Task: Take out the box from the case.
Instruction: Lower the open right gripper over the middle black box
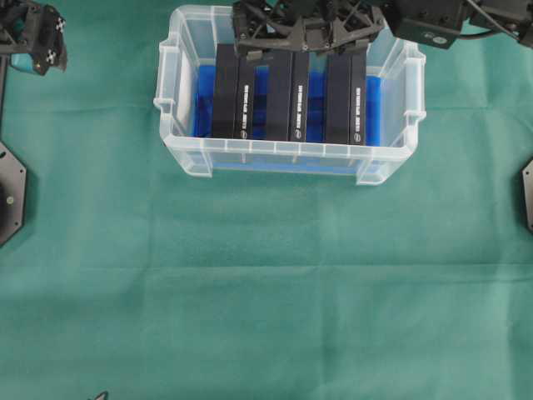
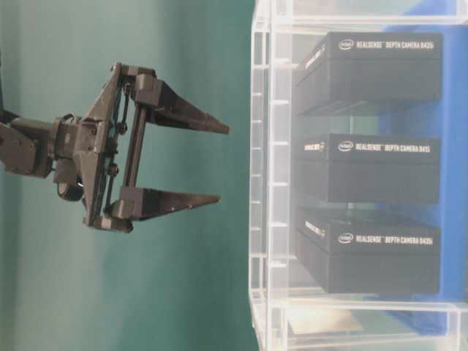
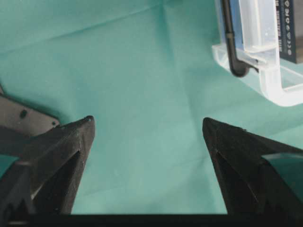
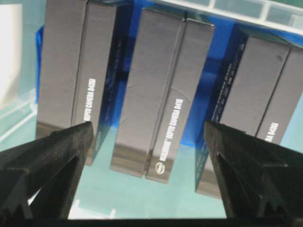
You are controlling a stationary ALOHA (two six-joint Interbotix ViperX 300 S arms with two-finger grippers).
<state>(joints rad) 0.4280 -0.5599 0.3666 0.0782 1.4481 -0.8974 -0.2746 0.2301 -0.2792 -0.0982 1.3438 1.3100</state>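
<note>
The right gripper hung wide open and empty above the middle box, which stood between two others inside the case. The neighbouring boxes stood near, so a finger could land on one instead. The left gripper, open and empty, waited outside.
</note>
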